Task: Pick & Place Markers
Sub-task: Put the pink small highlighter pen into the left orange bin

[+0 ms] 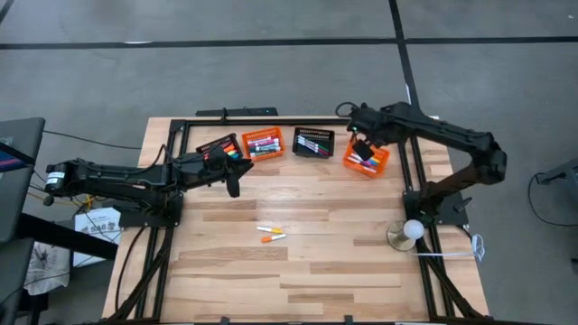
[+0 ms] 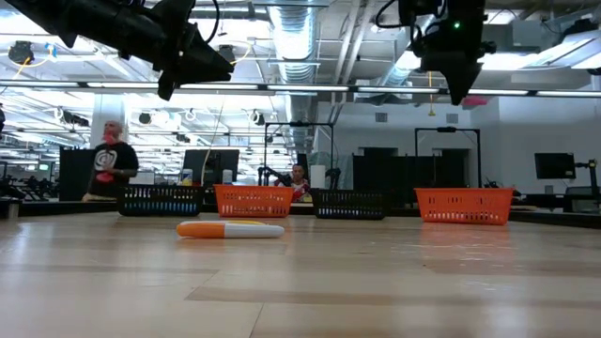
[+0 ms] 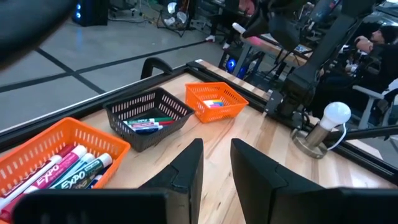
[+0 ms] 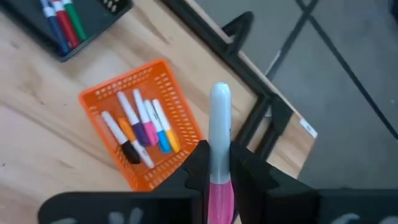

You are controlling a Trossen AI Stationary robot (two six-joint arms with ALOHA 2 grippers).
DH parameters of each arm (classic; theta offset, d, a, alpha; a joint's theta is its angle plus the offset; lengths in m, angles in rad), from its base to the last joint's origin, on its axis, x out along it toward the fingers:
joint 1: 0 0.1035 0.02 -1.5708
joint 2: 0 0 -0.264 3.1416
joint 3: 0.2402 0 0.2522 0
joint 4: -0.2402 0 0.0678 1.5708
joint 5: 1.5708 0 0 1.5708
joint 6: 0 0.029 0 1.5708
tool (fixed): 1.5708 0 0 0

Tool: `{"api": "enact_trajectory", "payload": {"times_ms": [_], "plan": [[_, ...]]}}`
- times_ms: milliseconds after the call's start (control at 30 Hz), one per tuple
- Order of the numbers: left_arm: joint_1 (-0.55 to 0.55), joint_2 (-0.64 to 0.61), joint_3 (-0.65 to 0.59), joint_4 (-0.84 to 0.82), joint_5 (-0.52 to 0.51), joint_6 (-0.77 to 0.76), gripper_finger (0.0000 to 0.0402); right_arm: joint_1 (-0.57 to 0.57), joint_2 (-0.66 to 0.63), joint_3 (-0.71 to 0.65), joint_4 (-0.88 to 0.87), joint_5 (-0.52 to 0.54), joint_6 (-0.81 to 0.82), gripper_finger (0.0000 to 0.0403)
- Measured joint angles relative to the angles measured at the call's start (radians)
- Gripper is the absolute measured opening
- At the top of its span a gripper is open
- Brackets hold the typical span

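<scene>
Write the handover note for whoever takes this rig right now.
Right gripper: shut on a pink-capped marker, held above the far-right orange basket.
Left gripper: holds nothing, fingers slightly apart, hovering near the far-left black basket.
Done: markers already lie in all four baskets.
Left: drop the held marker, then collect the two loose markers at mid-table.

1. The word "EXPO" is printed along the barrels of several markers (image 3: 65, 167) lying in the nearest orange basket (image 3: 37, 146), in the left wrist view.
2. No other text is legible.
</scene>
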Motion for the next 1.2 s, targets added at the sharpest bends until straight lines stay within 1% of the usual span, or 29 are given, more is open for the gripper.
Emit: {"api": "enact_trajectory", "payload": {"times_ms": [100, 200, 333, 533, 767, 867, 1200], "plan": [[0.000, 0.000, 0.000, 0.003, 0.000, 0.000, 0.0081, -0.021, 0.011, -0.012, 0.049, -0.042, -0.078, 0.0038], [0.000, 0.000, 0.000, 0.005, 0.000, 0.000, 0.0081, -0.038, 0.017, -0.064, 0.121, -0.103, -0.134, 0.0037], [0.000, 0.000, 0.000, 0.008, 0.000, 0.000, 0.0081, -0.056, 0.017, -0.163, 0.179, -0.120, -0.136, 0.0041], [0.000, 0.000, 0.000, 0.012, 0.000, 0.000, 0.0081, -0.065, 0.017, -0.317, 0.325, -0.191, -0.136, 0.0040], [0.000, 0.000, 0.000, 0.015, 0.000, 0.000, 0.0081, -0.072, 0.017, -0.447, 0.481, -0.196, -0.129, 0.0042], [0.000, 0.000, 0.000, 0.016, 0.000, 0.000, 0.0081, -0.080, 0.017, -0.490, 0.547, -0.221, -0.133, 0.0044], [0.000, 0.000, 0.000, 0.021, 0.000, 0.000, 0.0081, -0.127, 0.017, -0.591, 0.675, -0.218, -0.155, 0.0046]]}}
